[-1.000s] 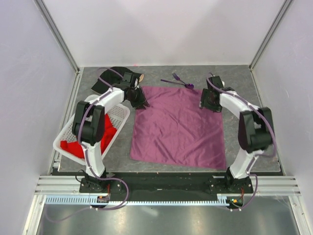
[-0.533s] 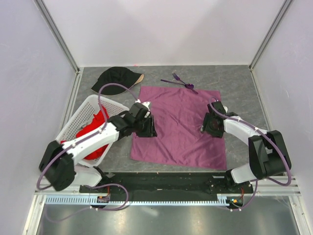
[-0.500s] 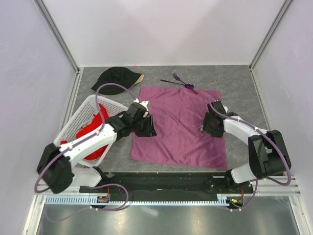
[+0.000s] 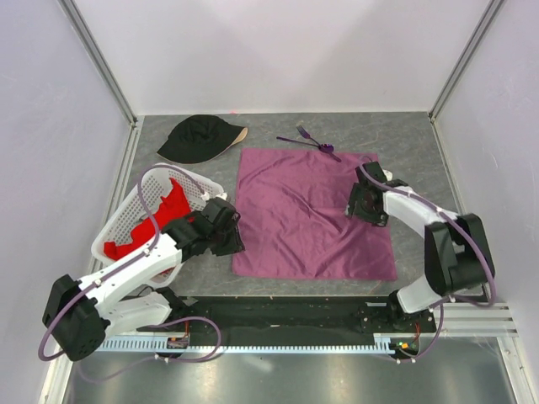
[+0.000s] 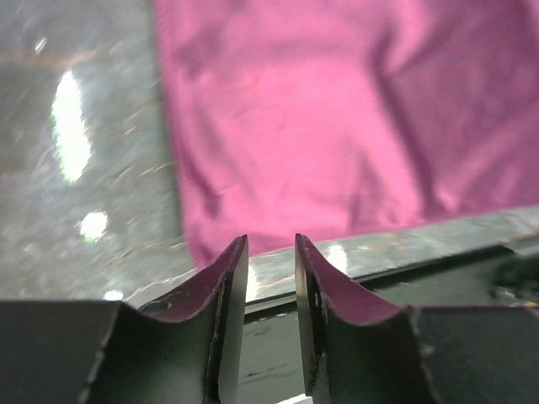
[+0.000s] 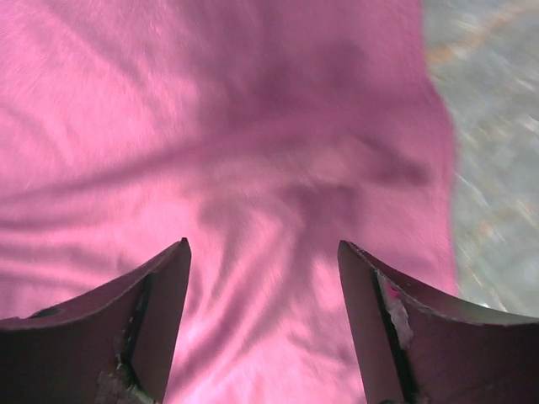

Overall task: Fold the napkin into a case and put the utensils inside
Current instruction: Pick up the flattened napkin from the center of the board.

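Lying flat on worktop (image 4: 421, 151), napkin (image 4: 307, 215) unfolded. Left end effector (image 5: 271, 244) beside its near-left corner, jaws narrowly apart, empty. Right end effector (image 6: 263, 248) over right edge, jaws wide, empty. Utensils (image 4: 310, 140) just beyond far edge; count unclear.

The napkin (image 4: 310, 215) is plum-purple, the utensils (image 4: 313, 141) purple. The cap (image 4: 196, 139) is black, the lattice basket (image 4: 125, 220) white, the cloth (image 4: 168, 206) red.

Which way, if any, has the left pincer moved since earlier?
Yes: toward the arm bases, the left pincer went from beside the black cap to the near-left corner of the napkin.
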`<action>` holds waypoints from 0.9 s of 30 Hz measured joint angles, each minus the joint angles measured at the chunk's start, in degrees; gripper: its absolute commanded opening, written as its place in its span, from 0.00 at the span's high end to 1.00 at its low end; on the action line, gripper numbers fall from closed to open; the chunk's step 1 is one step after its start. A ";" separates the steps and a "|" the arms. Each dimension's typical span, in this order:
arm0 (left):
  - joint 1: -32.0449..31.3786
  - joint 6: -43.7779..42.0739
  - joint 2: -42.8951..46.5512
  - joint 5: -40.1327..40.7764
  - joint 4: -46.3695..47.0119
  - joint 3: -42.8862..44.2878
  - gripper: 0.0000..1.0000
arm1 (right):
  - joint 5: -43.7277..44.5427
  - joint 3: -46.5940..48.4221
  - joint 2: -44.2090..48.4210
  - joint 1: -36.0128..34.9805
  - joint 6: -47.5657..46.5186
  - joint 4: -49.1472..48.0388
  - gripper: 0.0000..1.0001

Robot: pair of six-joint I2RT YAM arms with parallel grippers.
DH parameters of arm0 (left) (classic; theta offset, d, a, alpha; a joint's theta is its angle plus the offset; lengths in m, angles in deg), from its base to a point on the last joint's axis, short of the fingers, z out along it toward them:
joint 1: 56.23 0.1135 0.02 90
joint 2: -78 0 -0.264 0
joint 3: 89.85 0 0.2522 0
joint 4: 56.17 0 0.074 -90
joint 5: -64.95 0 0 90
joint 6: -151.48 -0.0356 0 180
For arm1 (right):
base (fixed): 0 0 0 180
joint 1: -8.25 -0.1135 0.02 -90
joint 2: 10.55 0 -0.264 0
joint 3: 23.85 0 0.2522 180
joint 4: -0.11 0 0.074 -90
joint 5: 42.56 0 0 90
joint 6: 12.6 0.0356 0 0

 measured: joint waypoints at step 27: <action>-0.02 14.67 -3.23 -0.96 -2.36 -9.90 0.63 | 3.54 -13.29 25.99 1.51 19.52 18.25 0.14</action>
